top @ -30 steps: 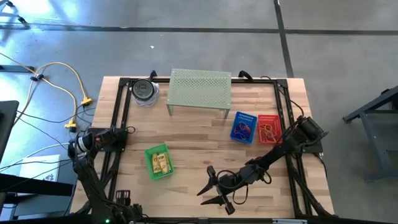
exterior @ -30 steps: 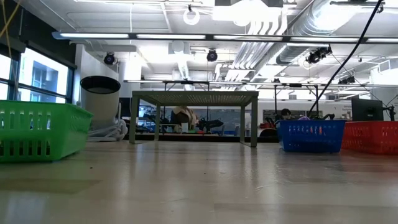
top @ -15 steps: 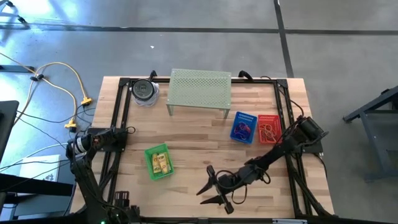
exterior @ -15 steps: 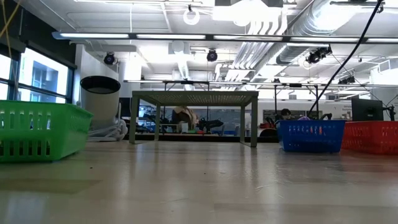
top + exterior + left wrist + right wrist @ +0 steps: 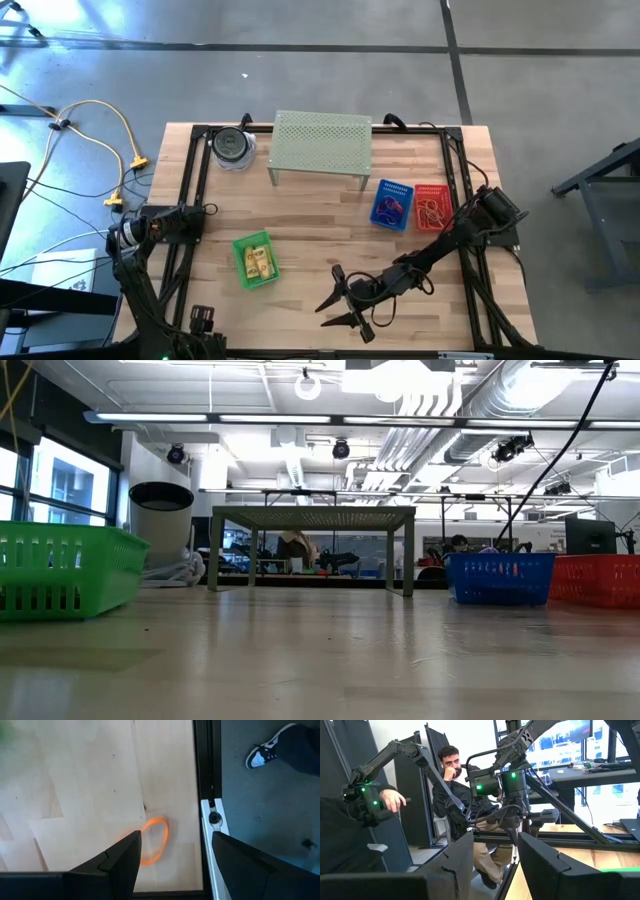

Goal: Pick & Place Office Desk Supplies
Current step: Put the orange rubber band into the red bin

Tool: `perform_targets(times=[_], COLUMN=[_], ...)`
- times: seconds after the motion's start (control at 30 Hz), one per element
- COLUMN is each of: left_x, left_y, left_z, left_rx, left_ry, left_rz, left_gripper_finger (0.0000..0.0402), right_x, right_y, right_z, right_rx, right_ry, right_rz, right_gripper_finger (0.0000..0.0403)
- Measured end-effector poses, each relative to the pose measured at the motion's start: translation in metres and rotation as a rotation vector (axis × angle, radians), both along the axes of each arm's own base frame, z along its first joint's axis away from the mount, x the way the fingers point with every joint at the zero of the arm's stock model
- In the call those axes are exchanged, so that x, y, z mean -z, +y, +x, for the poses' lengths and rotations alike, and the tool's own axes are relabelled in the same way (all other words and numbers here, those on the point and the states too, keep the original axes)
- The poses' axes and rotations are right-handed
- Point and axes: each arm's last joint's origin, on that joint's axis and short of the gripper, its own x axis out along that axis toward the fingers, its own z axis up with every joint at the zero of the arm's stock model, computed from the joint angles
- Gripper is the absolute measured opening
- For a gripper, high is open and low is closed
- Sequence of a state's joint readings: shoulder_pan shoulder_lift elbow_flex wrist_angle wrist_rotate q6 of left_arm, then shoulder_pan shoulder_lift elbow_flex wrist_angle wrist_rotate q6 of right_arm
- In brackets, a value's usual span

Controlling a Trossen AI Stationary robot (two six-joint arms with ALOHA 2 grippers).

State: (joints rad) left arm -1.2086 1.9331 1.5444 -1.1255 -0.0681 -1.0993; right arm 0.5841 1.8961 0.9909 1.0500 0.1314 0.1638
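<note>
wooden table (image 5: pixel 310 215), orange loop (image 5: pixel 152 841) between left gripper's (image 5: pixel 170 852) parted fingers; right fingers parted.

Orange loop (image 5: pixel 152 841): one side hidden behind the left gripper's finger (image 5: pixel 122 862). Left gripper: we can find it in the high view, cut off at the bottom edge. Contents of the blue basket (image 5: pixel 392 204) and red basket (image 5: pixel 432 207): loops.
</note>
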Motion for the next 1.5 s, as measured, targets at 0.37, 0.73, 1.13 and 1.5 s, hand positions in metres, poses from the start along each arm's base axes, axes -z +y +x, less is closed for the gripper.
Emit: perform_targets(times=[0.37, 0.73, 1.13, 1.5], left_x=[0.000, 0.003, 0.019, 0.030], left_y=[0.000, -0.002, 0.008, 0.015], left_z=[0.000, -0.011, -0.014, -0.016], left_rx=[0.032, 0.147, 0.222, 0.250], left_ry=[-0.059, -0.065, -0.062, -0.045], left_rz=[0.028, 0.056, 0.149, 0.191], left_gripper_finger=[0.0234, 0.0234, 0.0234, 0.0234], right_x=[0.000, 0.000, 0.000, 0.002], right_y=[0.000, 0.003, 0.004, 0.010], right_z=[0.000, -0.002, -0.003, -0.006], right_rx=[0.000, -0.010, -0.012, -0.036], right_ry=[0.000, -0.001, -0.001, 0.042], right_rz=[0.000, -0.001, 0.000, 0.029], right_gripper_finger=[0.0142, 0.0142, 0.0142, 0.0142])
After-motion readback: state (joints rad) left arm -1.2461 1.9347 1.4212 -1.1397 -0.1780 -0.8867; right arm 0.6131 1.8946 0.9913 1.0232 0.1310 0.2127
